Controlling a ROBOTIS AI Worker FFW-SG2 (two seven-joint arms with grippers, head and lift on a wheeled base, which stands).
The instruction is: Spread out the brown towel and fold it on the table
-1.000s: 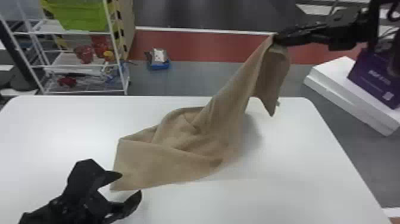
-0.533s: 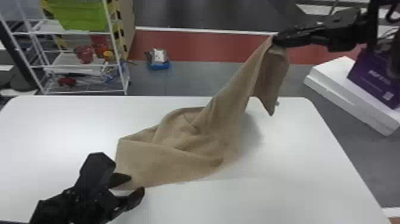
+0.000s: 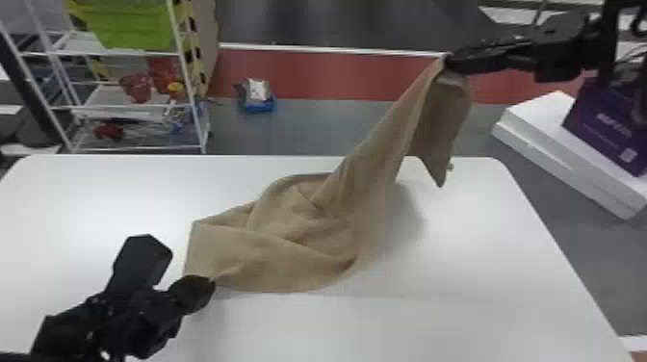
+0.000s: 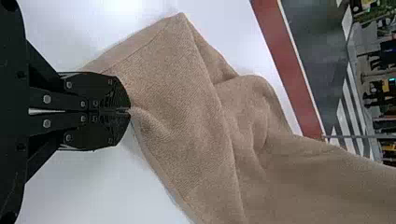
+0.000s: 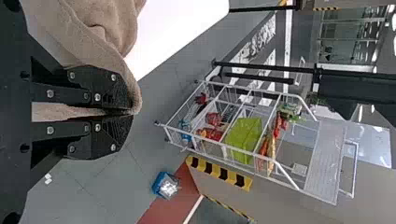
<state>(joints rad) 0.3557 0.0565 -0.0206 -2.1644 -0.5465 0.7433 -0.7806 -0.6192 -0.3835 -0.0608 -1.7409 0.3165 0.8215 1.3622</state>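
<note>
On the table (image 3: 481,269), one part of the towel (image 3: 289,240) is laid in uneven folds, while the other part is raised in a slope toward the far right side. The raised end is clamped between the fingers of the right gripper (image 3: 448,62), and beside them a loose flap is left hanging. At the near left end, the towel is pinched by the left gripper (image 3: 212,284), whose fingertips are closed together on the cloth, low over the table. Beyond the table, a rack (image 3: 130,108) is seen at left; at right, a purple box (image 3: 601,125) is placed on a white block (image 3: 544,139).
</note>
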